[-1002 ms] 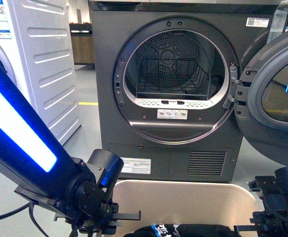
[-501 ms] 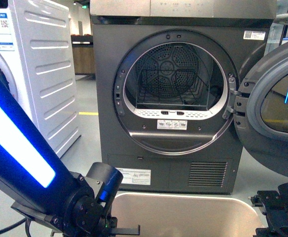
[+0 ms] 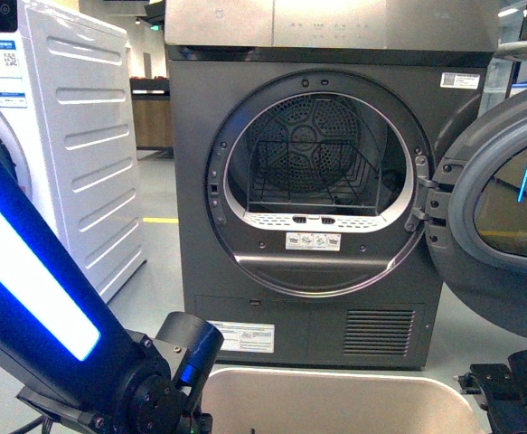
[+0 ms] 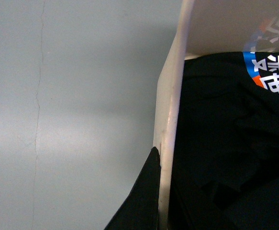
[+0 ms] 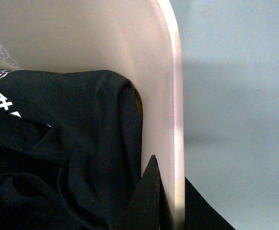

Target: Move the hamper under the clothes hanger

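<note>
The hamper [image 3: 335, 378] is a beige tub whose far rim shows at the bottom of the front view, just in front of the dryer. Black clothing with blue and white print [image 4: 225, 143] lies inside it, also seen as dark folds [image 5: 58, 153]. My left gripper [image 4: 162, 160] is shut on the hamper's left rim [image 4: 170, 110], one dark finger outside the wall. My right gripper [image 5: 170, 173] is shut on the right rim [image 5: 172, 96], a finger on each side. Only both wrists show in the front view. The clothes hanger is out of view.
A dark grey dryer [image 3: 245, 298] stands straight ahead, drum open, its round door [image 3: 498, 235] swung out to the right. A white machine [image 3: 82, 145] stands at the left. Grey floor [image 4: 72, 120] lies on both outer sides of the hamper.
In the front view the dryer has shifted lower and shows its top panel. The hamper rim and both wrists have slid toward the bottom edge, and the black clothes have left that view.
</note>
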